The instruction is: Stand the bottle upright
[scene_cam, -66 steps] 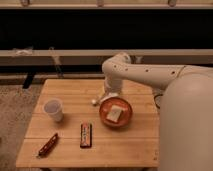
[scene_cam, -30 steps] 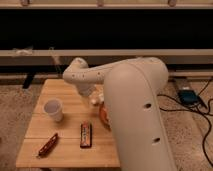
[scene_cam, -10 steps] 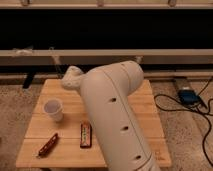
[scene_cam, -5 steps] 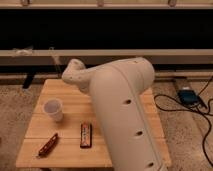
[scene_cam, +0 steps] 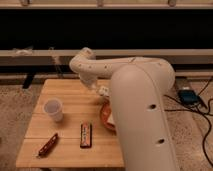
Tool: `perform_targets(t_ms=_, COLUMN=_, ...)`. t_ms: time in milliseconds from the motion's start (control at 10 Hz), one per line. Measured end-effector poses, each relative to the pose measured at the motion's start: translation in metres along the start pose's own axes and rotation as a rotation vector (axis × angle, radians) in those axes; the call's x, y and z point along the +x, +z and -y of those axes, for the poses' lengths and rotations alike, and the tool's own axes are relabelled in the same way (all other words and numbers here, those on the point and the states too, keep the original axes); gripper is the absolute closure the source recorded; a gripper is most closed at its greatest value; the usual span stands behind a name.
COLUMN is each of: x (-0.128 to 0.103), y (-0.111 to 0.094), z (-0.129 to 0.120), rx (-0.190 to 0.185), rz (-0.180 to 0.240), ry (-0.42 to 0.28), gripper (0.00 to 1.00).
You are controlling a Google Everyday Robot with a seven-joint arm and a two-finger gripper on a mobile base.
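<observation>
Looks like grasp/tilt-up step. Gripper (scene_cam: pixel 102 91) over table (scene_cam: pixel 65 92) ctr, 11 o'clock of plate (scene_cam: pixel 105 119), pressed together. Bottle not discernible, prob hidden at gripper tip; hold unconfirmed. Next: verify grip, rotate vertical, set down.

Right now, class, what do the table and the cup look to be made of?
The table: wood, matte pale planks with seams showing between them. The cup: probably paper, plain matte white, though plastic is possible. The gripper sits over the table's middle, beside the orange plate.
</observation>
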Motion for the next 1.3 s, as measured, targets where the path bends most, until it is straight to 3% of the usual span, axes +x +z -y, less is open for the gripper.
perform_targets(t_ms=200, x=-0.006, y=-0.011, z=0.007, rx=-0.061, rz=0.05, ry=0.056, gripper=1.0)
perform_targets(t_ms=700, x=-0.02, y=-0.041, z=0.027, rx=-0.171, rz=0.187, ry=0.182, gripper=1.0)
perform_targets(t_ms=1300, x=-0.023, y=-0.061, z=0.05, rx=-0.304, rz=0.365, ry=0.311, gripper=1.0)
